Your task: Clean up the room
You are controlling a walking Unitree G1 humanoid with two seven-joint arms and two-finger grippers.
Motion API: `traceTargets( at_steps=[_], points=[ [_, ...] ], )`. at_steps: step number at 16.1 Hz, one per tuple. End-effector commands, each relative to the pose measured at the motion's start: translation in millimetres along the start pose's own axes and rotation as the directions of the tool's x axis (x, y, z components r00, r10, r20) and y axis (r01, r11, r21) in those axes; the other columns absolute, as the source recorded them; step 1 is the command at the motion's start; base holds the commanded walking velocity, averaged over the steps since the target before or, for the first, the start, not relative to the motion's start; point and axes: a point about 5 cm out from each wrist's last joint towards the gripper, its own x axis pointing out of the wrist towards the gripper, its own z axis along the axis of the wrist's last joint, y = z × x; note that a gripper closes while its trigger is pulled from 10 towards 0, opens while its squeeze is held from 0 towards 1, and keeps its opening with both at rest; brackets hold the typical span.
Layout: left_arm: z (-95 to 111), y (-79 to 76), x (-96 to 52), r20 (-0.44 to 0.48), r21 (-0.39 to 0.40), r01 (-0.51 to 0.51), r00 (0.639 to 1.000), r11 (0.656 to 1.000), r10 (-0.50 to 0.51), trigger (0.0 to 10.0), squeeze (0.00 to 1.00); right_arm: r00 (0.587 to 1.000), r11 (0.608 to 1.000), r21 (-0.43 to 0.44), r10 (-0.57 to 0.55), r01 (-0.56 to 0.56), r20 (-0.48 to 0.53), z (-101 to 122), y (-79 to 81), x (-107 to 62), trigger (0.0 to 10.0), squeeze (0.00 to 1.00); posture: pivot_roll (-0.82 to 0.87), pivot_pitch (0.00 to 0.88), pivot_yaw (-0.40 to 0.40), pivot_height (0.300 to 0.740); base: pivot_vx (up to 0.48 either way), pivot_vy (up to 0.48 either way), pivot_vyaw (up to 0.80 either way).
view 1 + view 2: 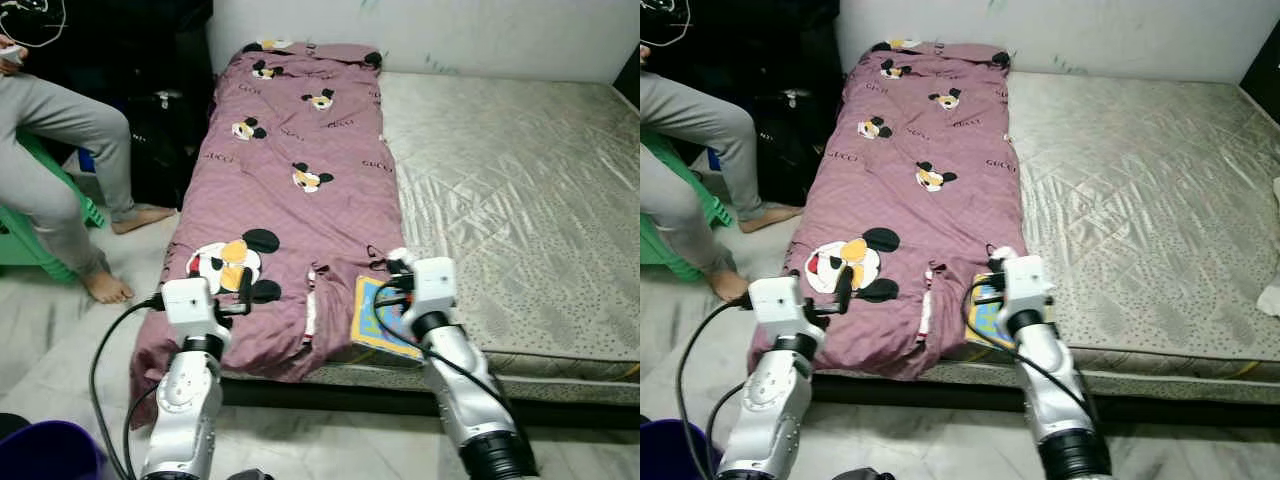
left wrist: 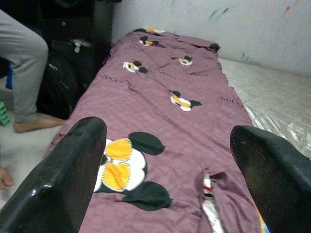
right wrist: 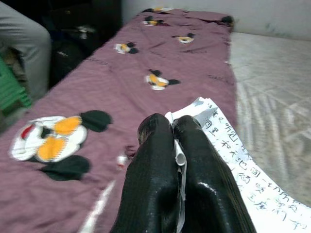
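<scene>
Paper pinched over the bed edge
Our right gripper (image 3: 174,127) clamps the paper sheet (image 3: 233,150); left gripper (image 2: 167,141), spread wide, faces the purple quilt (image 1: 300,150).

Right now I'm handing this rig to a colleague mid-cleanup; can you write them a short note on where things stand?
Right gripper: fingers shut on a sheet of paper with handwritten characters, held above the quilt's edge.
Left gripper: open, holding nothing, poised over the purple quilt near its foot.
A colourful book lies at the mattress edge under the right arm.
A person sits to the left, feet on the floor.
Done: paper picked up.
Left: put the paper away, clear the book, perhaps straighten the quilt.
</scene>
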Motion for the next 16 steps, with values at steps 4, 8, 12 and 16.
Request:
traceTargets(
  at_steps=[4, 8, 12, 16],
  points=[
    [0.6, -1.8, 1.9, -0.002, 0.005, 0.008, 1.000, 1.000, -0.008, 10.0, 0.00, 1.000, 1.000, -0.009, -0.002, 0.002, -0.008, -0.3, -3.0, 0.9, 10.0, 0.00, 0.02, 0.073, -0.002, 0.740, 0.000, 0.412, 0.00],
    [0.9, -2.1, 2.6, 0.000, 0.008, 0.009, 1.000, 1.000, -0.009, 10.0, 0.00, 1.000, 1.000, -0.017, 0.023, -0.023, -0.016, -2.3, 1.1, 0.7, 10.0, 0.00, 0.02, 0.069, -0.003, 0.740, 0.000, 0.446, 0.00],
    [1.9, -1.1, 4.0, 0.004, 0.011, 0.004, 1.000, 1.000, -0.004, 10.0, 0.00, 1.000, 1.000, -0.017, 0.024, -0.024, -0.017, -2.2, 1.7, 2.5, 10.0, 0.00, 0.02, 0.072, -0.004, 0.740, 0.000, 0.432, 0.00],
    [2.2, -0.7, 4.0, 0.005, 0.008, -0.003, 1.000, 1.000, 0.003, 10.0, 0.00, 1.000, 0.999, -0.026, 0.027, -0.028, -0.016, -1.5, 1.0, 3.0, 10.0, 0.00, 0.01, 0.085, -0.008, 0.740, 0.000, 0.279, 0.00]
  ],
)
